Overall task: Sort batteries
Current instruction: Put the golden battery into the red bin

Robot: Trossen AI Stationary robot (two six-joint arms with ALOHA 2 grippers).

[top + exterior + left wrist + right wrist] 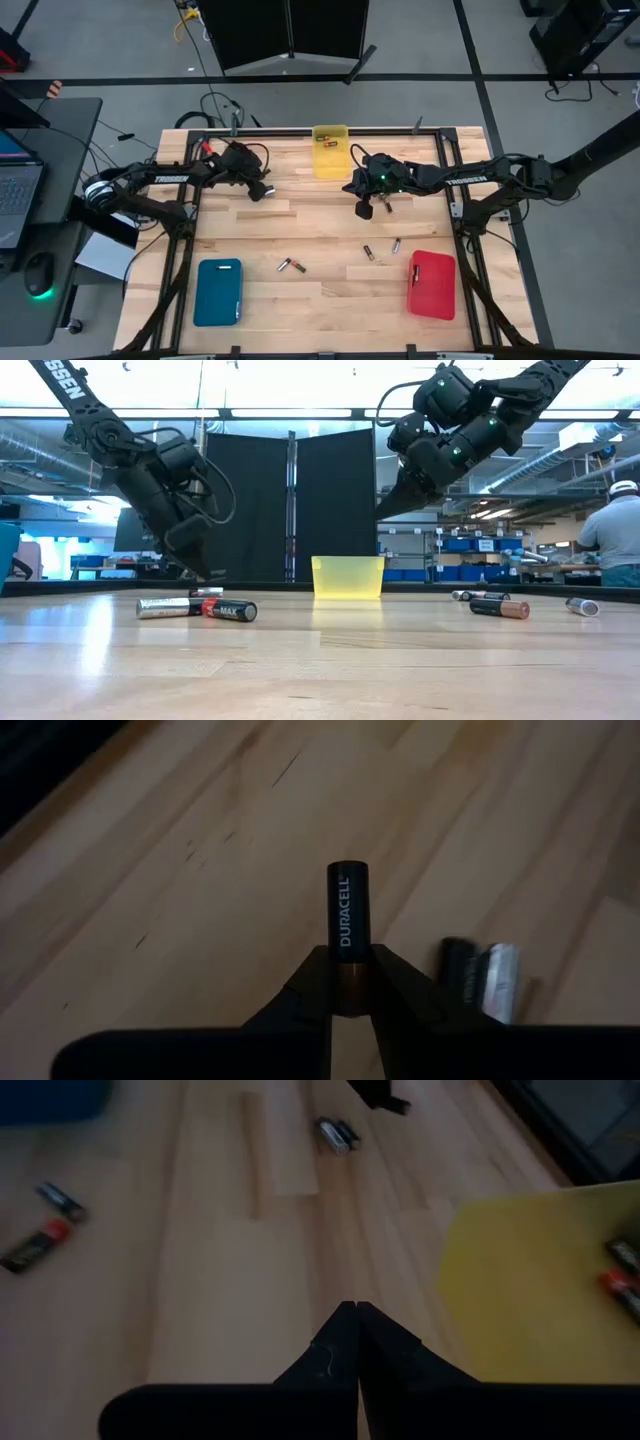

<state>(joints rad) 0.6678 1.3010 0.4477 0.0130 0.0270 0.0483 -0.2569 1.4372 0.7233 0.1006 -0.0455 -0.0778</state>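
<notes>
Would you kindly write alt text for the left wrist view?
The left tool grips a black Duracell battery upright by its copper end above the wooden table. Two more batteries lie on the wood beyond.

Between the left arm's dark jaws, a black battery (348, 935) with white lettering and a copper end is showing, while the pale wooden surface (320, 225) is carrying a yellow tray (330, 150), a teal tray (218, 291) and a red tray (432, 284).
</notes>
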